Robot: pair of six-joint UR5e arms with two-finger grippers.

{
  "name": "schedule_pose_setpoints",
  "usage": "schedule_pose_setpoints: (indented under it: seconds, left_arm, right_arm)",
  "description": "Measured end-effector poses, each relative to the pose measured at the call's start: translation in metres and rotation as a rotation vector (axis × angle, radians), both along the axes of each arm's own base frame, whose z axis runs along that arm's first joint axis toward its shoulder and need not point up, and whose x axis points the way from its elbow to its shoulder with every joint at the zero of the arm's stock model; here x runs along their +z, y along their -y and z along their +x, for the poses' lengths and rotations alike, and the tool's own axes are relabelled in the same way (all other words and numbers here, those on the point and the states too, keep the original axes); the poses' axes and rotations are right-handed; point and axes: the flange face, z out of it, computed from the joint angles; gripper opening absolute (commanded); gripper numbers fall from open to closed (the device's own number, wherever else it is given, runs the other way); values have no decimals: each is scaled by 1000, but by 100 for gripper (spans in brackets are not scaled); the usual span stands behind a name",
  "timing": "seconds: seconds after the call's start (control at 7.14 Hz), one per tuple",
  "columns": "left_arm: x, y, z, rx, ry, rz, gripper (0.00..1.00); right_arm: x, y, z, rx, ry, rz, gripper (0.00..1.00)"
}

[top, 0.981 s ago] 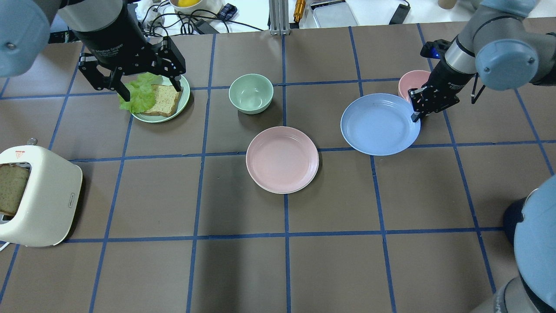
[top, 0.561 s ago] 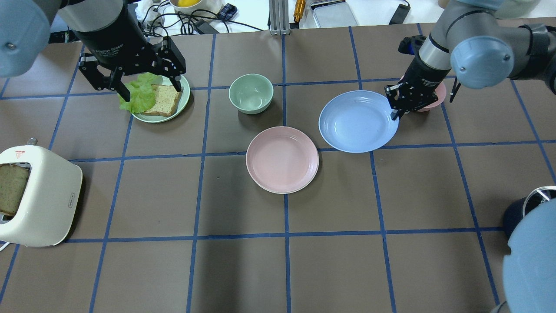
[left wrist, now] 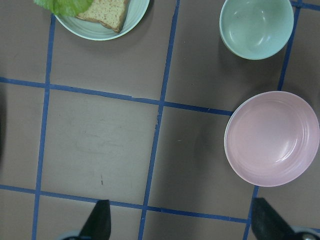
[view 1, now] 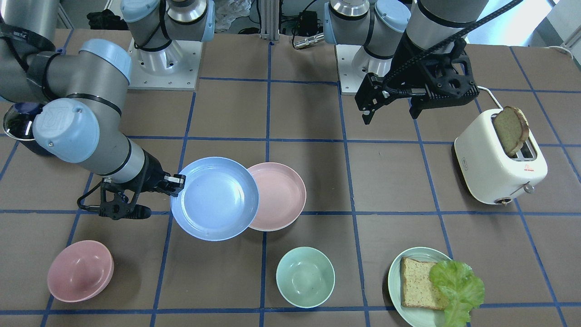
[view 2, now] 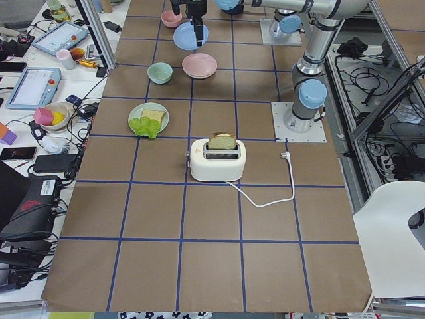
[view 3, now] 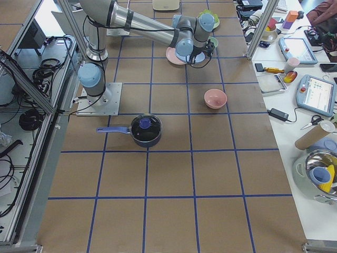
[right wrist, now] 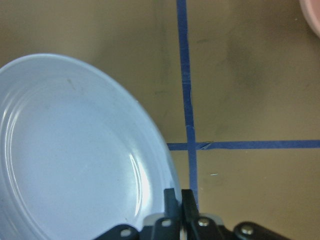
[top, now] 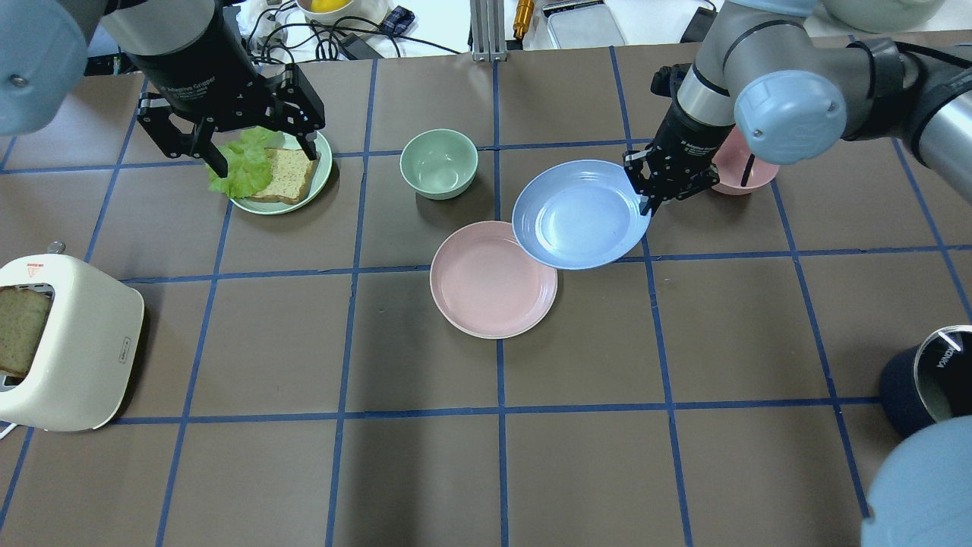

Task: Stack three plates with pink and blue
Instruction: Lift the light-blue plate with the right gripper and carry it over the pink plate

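My right gripper (top: 645,199) is shut on the right rim of the light blue plate (top: 577,216) and holds it above the table. The blue plate overlaps the far right edge of the pale pink plate (top: 486,292), which lies flat at the table's middle. The right wrist view shows the fingers (right wrist: 172,197) pinching the blue plate's (right wrist: 75,160) rim. A pale edge shows under the pink plate's near rim; the cream-white plate is otherwise hidden. My left gripper (top: 266,163) is open and empty, hovering high above bare table. The pink plate (left wrist: 272,137) shows in the left wrist view.
A mint-green bowl (top: 439,163) stands just behind the pink plate. A pink bowl (top: 748,171) sits behind my right wrist. A pale green plate (top: 319,186) with bread and lettuce is at far left. A toaster (top: 68,342) is near left and a dark pot (top: 923,376) near right.
My right gripper has carried the blue plate leftward, from beside the pink bowl to over the pink plate's far right edge. The left arm has not moved.
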Motion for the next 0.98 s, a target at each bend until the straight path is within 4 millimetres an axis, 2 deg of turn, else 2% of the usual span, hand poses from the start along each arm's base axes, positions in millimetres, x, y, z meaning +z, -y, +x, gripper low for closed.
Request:
schedule_pose_setpoints:
  seconds: [0.56,0.98]
  left_arm:
    - [-1,0,0,0,0,1,100]
    - [-1,1,0,0,0,2,100]
  right_arm:
    - [-12,-23,50,-13,-14,37,0]
    - [-26,-40,63,-11,-17,45,0]
